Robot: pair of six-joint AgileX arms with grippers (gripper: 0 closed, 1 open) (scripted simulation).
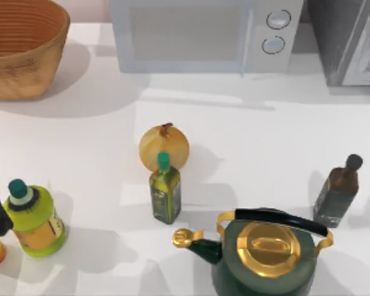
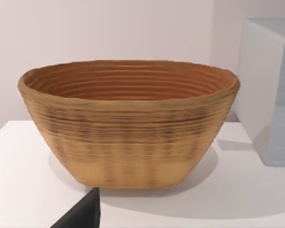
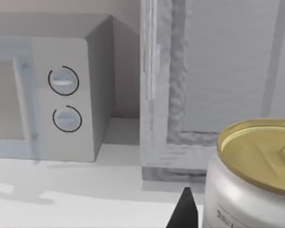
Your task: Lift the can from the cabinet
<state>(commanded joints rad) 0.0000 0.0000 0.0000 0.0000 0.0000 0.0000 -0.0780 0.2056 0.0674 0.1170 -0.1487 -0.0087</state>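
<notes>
Right wrist view has the can (image 3: 249, 175) beside a dark claw fingertip (image 3: 184, 211); grip state unclear.

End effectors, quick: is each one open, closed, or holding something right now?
Left end effector: cannot be told; it faces the woven basket.
Right end effector: cannot be told; the can sits right beside it.
</notes>
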